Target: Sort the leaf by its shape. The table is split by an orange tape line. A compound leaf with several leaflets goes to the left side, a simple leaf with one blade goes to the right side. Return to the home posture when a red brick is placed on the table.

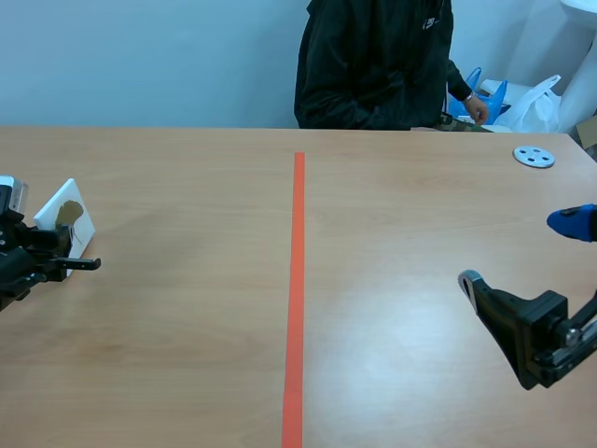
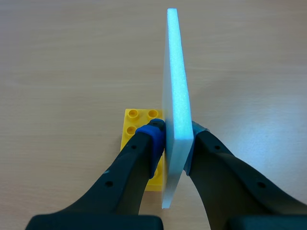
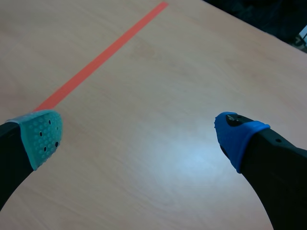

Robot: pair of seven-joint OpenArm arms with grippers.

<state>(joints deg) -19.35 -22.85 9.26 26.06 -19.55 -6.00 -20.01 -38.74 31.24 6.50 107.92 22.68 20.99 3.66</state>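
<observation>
A white foam card (image 1: pixel 65 217) with a brown leaf (image 1: pixel 68 214) on its face stands upright at the table's far left. How many blades the leaf has is too small to tell. My left gripper (image 1: pixel 58 245) is shut on the card. In the left wrist view the card (image 2: pixel 176 96) shows edge-on between the pads, with my left gripper (image 2: pixel 177 136) clamping its lower part. Under it lies a yellow studded brick (image 2: pixel 139 122). My right gripper (image 1: pixel 519 252) stands open low on the right side, and nothing lies between its fingers (image 3: pixel 139 134).
The orange tape line (image 1: pixel 297 280) runs down the table's middle; it also shows ahead of the right gripper (image 3: pixel 103 57). A grey disc (image 1: pixel 534 156) lies at the back right. A person in a black jacket (image 1: pixel 373 65) sits across the table, beside plastic bags (image 1: pixel 532 107).
</observation>
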